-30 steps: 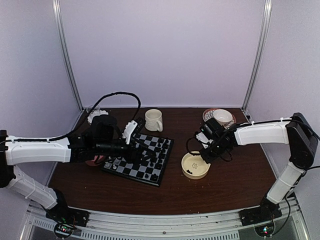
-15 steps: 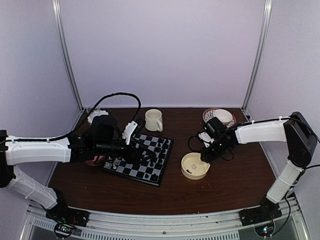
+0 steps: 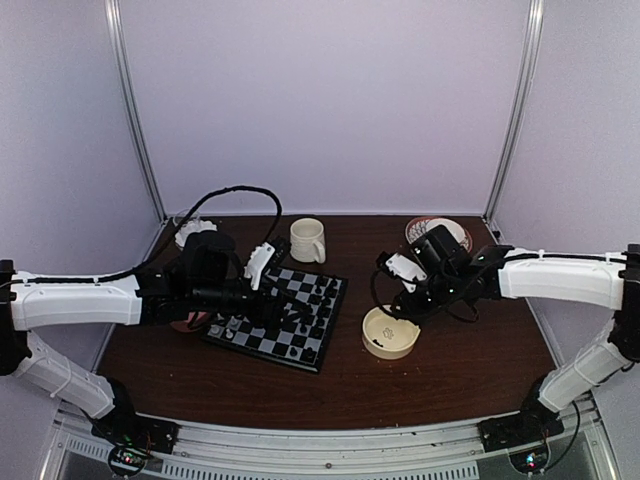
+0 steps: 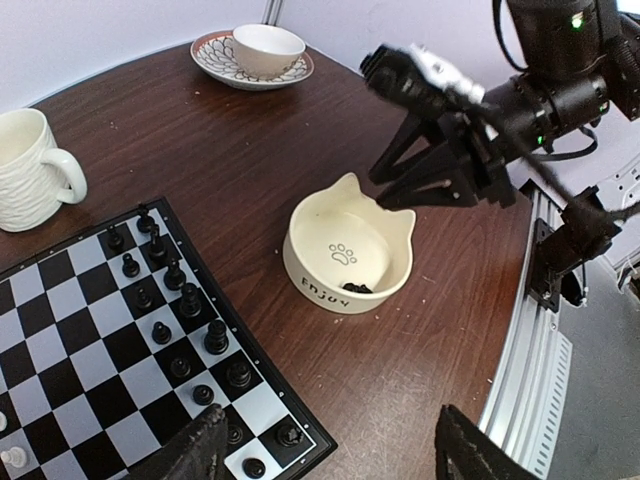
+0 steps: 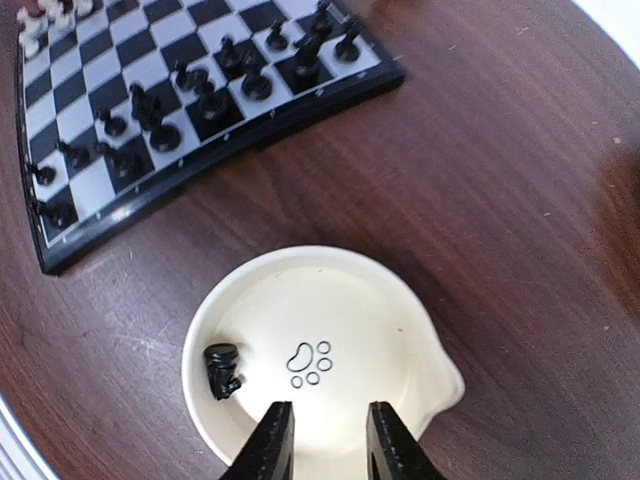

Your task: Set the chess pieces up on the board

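The brown table carries the board left of centre. A cream cat-eared bowl sits near the board's right edge, not touching it. From above, the left arm hides part of the board's left side, and the pieces read only as specks.

The wrist views fill this in. Black chess pieces stand in roughly two rows along the edge nearest the bowl. A few white chess pieces show at the opposite side, cut off by the frame.

Only the right wrist view makes plain the single black piece lying on its side in the bowl. The left wrist view gives just a dark smudge there.

The left tool hangs over the board's corner, fingers wide with nothing between them. The right tool hovers above the bowl, fingers narrowly parted and seemingly empty.
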